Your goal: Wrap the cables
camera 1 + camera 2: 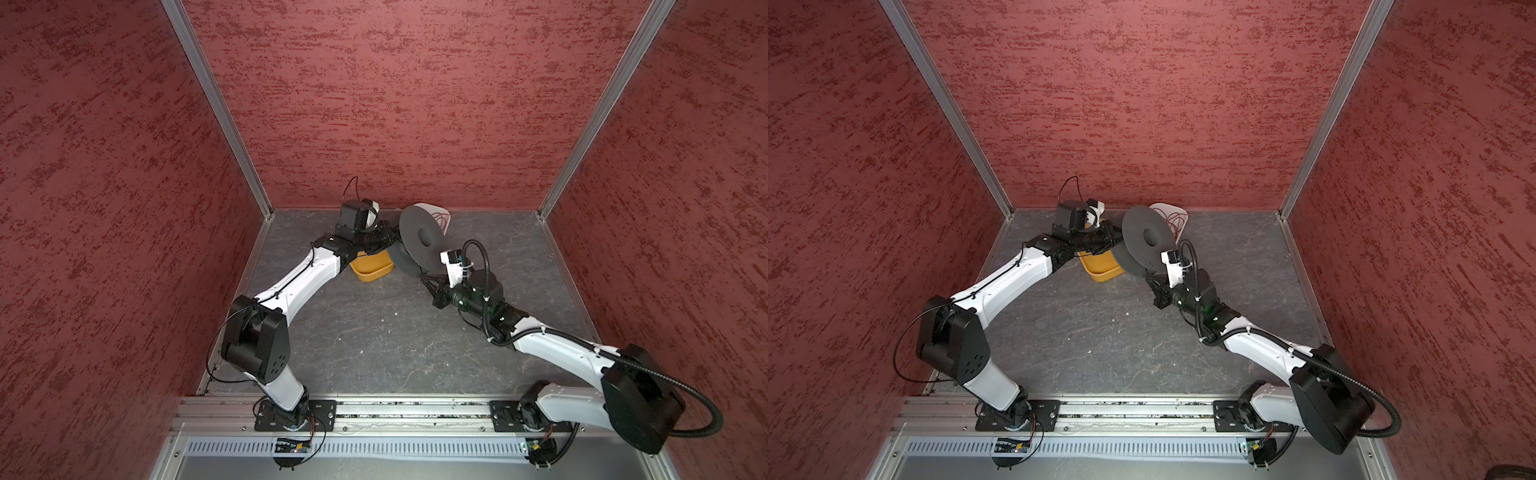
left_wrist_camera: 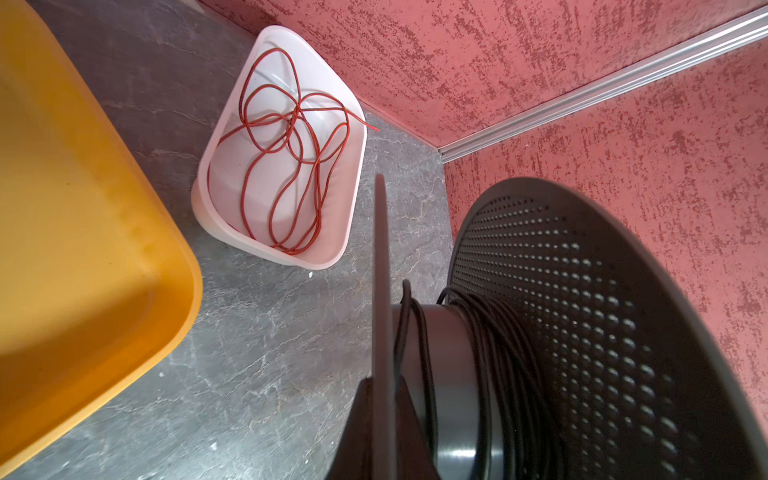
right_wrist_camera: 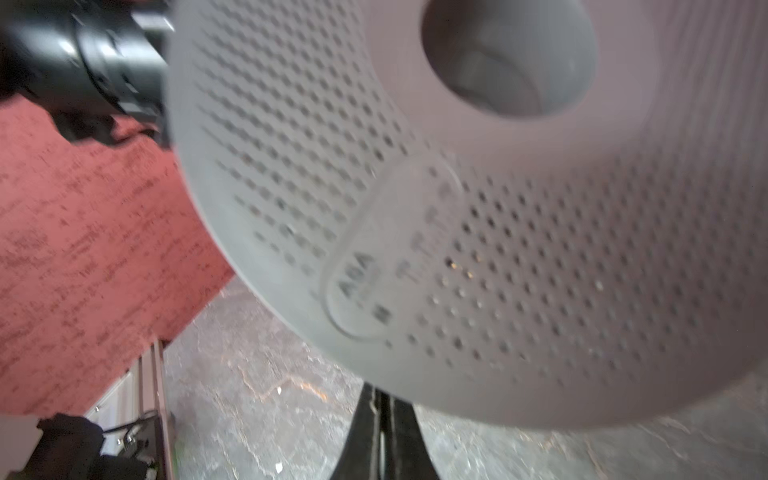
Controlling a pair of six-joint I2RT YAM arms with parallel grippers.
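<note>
Right pincer (image 1: 426, 279) (image 3: 384, 415) sits nearest the desk's (image 1: 374, 332) front edge: you have its jaws pressed together on the lower rim of the spool (image 1: 409, 224) (image 3: 540, 249). Its wrist view is blurred and mostly filled by a perforated flange. Further in, your left pincer (image 1: 395, 243) (image 2: 384, 399) pinches a thin flange rim, seen edge-on. You see the spool tilted, near the middle of the far edge. Your cable (image 2: 494, 345), thin and black, is wound in loose turns round the hub between the flanges. Below the left pincer lies the yellow tray (image 1: 372, 266) (image 2: 83, 208), just beside the spool. Farthest, at the far edge against the wall, the white tray (image 1: 424, 205) (image 2: 353, 195) holds a red wire (image 2: 291, 124) in loose loops.
</note>
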